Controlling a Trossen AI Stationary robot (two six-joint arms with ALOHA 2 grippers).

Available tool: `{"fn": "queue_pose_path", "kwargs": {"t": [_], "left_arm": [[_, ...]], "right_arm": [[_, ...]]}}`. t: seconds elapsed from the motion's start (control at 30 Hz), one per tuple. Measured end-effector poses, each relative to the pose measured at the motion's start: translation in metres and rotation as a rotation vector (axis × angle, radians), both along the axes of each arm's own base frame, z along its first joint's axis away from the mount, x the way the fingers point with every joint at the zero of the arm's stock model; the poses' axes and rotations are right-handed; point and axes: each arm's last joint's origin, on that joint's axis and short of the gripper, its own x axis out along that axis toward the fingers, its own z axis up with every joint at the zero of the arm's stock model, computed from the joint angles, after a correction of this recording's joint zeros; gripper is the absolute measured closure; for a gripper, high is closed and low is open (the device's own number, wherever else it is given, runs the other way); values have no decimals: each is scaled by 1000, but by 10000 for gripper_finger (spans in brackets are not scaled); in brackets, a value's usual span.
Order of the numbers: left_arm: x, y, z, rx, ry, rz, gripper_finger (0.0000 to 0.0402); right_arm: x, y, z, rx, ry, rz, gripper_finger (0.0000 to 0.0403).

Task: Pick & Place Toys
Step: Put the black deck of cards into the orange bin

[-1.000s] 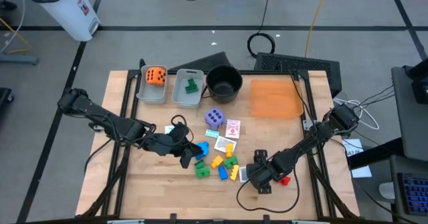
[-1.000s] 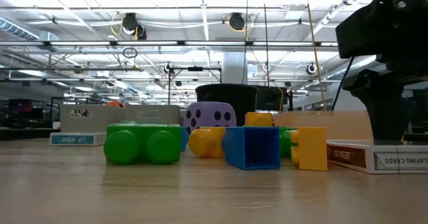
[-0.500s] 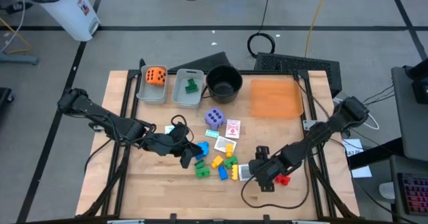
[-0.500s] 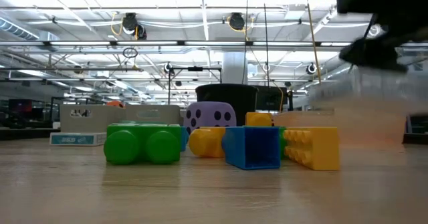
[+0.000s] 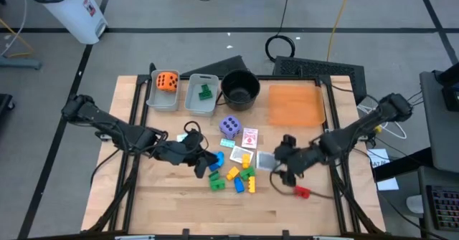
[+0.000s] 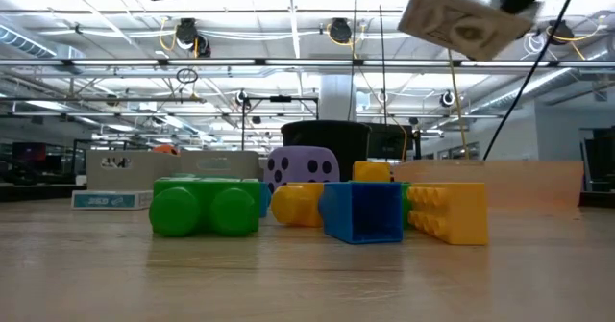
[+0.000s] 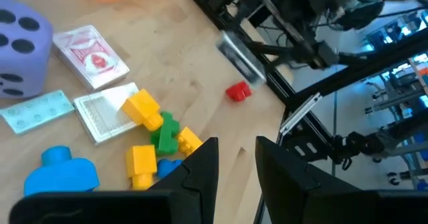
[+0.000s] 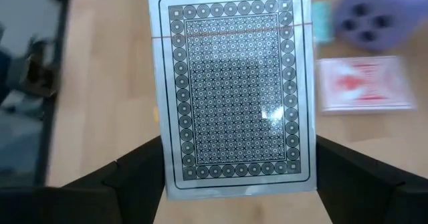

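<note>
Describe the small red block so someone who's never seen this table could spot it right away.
Start at the wooden table and find the right gripper, holding a boxed card deck. The small red plastic block lies alone nearer the front edge, apart from the mixed pile of coloured blocks.

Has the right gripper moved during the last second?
Yes. The right gripper, shut on a card box, has left the red block and gone toward the orange mat.

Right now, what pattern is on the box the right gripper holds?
Black-and-white card-back pattern of tiny circles on the white-edged card box; the right wrist view shows it best.
</note>
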Motion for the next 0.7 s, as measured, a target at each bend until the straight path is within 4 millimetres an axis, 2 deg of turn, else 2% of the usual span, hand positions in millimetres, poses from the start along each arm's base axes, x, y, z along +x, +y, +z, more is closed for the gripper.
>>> {"fn": "queue_pose_path", "kwargs": {"t": [0.27, 0.43, 0.57, 0.7], "left_arm": [[9, 13, 7, 92, -81, -4, 298], [14, 27, 11, 169, -114, 10, 298], [21, 49, 15, 188, -154, 82, 298], [28, 81, 24, 199, -230, 183, 298]], "right_arm": [[-3, -58, 19, -66, -41, -142, 85], [1, -88, 39, -149, -72, -189, 85], [9, -107, 61, -207, -115, -214, 85], [23, -120, 79, -259, -142, -223, 85]]}}
